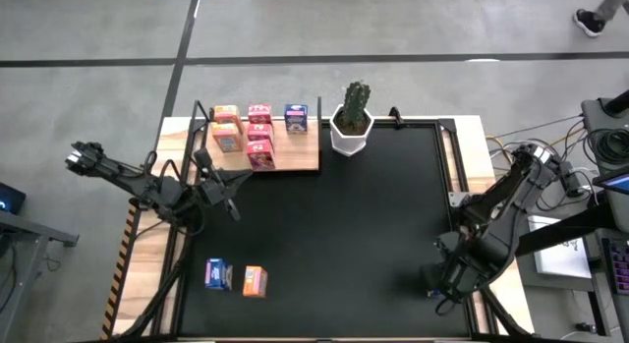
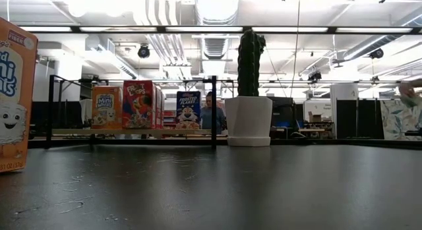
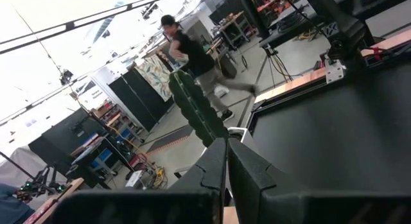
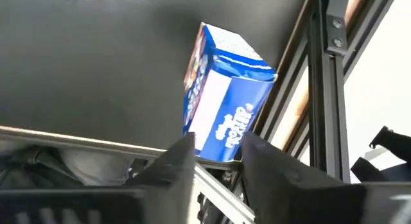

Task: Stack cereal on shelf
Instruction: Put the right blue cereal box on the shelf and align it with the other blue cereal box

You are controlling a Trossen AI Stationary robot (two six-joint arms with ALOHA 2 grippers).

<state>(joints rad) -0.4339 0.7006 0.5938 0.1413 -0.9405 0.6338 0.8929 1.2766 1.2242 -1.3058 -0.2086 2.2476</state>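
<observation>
1. A dark tabletop mat [image 2: 250, 187] fills the near ground and runs level to the far edge.
2. At the near left, an orange cereal box [image 2: 13, 98] stands upright, cut off by the picture's edge.
3. Far across the mat lies the shelf [image 2: 132, 132], a thin light board with black upright posts.
4. On the shelf stand six boxes: two orange mini boxes [image 2: 106, 107] on the left, three red boxes [image 2: 144, 105] just beside them, and a blue box [image 2: 188, 110] a little apart to the right.
5. Right of the shelf stands a white pot [image 2: 248, 120] holding a tall green cactus [image 2: 250, 62].
6. Behind the shelf, in the room, a person [image 2: 211, 115] shows between the blue box and the pot.
</observation>
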